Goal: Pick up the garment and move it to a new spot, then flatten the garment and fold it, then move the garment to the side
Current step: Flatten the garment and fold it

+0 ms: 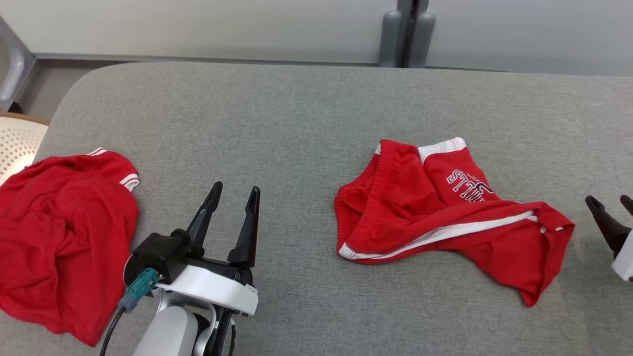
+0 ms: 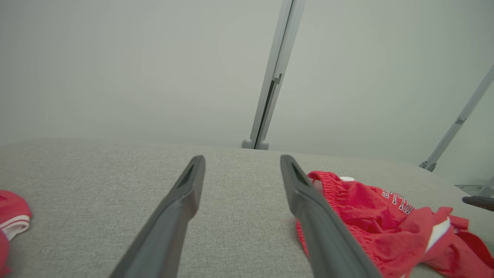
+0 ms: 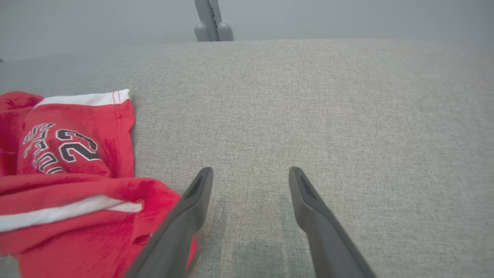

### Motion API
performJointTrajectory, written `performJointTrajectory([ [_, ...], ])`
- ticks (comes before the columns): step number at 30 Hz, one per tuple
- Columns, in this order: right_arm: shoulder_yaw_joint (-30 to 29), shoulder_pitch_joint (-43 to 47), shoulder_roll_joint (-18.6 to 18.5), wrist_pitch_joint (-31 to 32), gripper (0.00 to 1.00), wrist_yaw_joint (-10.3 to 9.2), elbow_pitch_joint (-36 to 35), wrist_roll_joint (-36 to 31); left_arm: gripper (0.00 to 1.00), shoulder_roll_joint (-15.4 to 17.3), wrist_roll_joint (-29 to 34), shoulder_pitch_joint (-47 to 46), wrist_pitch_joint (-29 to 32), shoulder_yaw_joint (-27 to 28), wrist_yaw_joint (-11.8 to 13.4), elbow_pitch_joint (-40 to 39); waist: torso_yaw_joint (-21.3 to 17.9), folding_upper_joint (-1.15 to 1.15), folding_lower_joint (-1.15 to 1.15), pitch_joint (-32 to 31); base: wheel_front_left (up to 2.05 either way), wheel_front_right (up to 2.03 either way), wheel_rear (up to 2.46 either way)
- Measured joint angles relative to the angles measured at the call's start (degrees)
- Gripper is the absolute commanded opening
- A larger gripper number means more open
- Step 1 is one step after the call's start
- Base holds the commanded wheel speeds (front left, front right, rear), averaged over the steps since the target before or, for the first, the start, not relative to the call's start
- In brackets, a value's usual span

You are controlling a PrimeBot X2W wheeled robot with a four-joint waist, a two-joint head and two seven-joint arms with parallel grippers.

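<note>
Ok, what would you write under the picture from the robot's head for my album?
Crumpled red shorts lie on the grey table between the open left gripper and open right gripper.

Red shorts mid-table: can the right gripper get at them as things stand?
Probably yes: the right gripper stands open just beside the red shorts, with only bare grey surface between them.

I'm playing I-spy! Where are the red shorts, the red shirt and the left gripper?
red shorts (image 1: 445, 217): head view, red cloth at its middle.
red shirt (image 1: 64, 237): head view, middle of the crumpled cloth.
left gripper (image 1: 235, 189): head view, midway between its fingertips.
</note>
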Motion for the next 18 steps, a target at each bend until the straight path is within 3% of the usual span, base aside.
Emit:
performJointTrajectory([
  [10,-5.9,2.9,7.1,-17.2,1.0,0.01,0.3,-7.9,1.0,0.0,0.4,1.9,0.0,0.2,-0.1,-0.2,-3.8,0.0,0.0,-3.8,0.0,0.0,0.0],
  [14,-10.5,7.7,11.3,-19.0,1.0,0.01,-3.7,-12.8,1.0,0.0,0.2,2.4,0.0,0.2,-0.1,-0.6,-5.2,0.0,0.0,-4.5,0.0,0.0,0.0],
  [18,-19.6,14.0,17.3,-19.1,1.0,0.01,-11.5,-21.5,1.0,0.0,0.2,2.7,0.0,0.1,-0.1,-1.0,-6.3,0.0,0.0,-4.5,0.0,0.0,0.0],
])
